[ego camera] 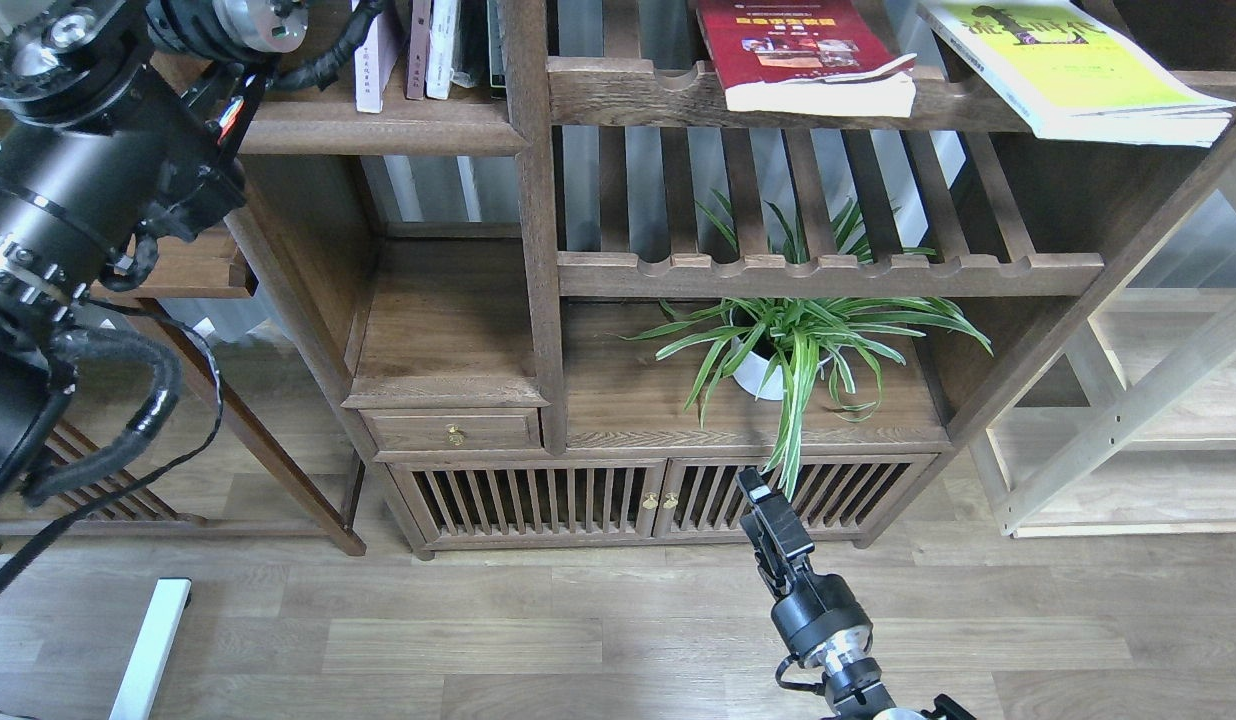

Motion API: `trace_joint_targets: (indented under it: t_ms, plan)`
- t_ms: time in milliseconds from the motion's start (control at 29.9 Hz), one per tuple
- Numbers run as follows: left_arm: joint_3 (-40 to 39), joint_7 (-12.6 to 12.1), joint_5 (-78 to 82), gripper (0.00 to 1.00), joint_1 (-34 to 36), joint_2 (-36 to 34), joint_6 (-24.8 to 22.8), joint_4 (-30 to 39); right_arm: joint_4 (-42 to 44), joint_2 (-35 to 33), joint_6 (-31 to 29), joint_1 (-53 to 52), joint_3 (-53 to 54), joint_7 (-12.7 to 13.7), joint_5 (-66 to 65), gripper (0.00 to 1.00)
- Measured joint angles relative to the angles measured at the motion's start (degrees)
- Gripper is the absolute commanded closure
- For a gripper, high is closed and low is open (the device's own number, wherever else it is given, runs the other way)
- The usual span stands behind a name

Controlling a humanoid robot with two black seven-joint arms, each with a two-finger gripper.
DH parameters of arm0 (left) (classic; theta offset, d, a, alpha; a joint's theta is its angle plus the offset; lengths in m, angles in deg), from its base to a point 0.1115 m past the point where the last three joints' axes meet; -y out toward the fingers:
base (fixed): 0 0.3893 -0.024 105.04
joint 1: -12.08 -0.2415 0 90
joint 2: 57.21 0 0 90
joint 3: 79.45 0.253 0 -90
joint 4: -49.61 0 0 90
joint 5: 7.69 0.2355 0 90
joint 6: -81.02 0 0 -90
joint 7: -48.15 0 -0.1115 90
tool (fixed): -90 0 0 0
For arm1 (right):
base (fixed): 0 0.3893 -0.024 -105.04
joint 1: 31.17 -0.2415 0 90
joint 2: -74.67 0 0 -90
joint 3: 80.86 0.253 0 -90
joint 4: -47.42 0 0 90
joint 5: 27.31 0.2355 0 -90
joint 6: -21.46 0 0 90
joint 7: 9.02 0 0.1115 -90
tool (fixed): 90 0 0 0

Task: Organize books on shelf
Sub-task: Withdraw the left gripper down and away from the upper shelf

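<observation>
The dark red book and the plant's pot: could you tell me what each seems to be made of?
The dark red book looks like a glossy-covered paperback: printed cover, pale page edges, corner curling. The plant's pot looks like smooth white glazed ceramic, possibly plastic; leaves hide most of it.

Solid shelf [378, 125] at upper left, upright volumes [438, 50] standing on it, left arm [78, 180] in front. To right, slatted rack [738, 95] carries two books lying flat: one [798, 50] left, other [1068, 65] right, overhanging front rail. Potted plant [788, 350] on board below second rack. Right gripper [768, 515] before cabinet doors [658, 500]
</observation>
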Motion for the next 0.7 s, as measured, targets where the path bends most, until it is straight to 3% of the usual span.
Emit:
trace_joint_targets:
  t_ms: [468, 702]
  plan:
    - [-0.1, -0.6, -0.3, 0.55, -1.4, -5.2, 0.4, 8.4, 0.0, 0.0, 0.0, 0.3, -0.2, 0.0, 0.0, 0.01]
    - [-0.1, -1.5, -0.4, 0.56, -6.7, -11.4, 1.1, 19.2, 0.1, 0.0, 0.0, 0.3, -0.3, 0.0, 0.0, 0.01]
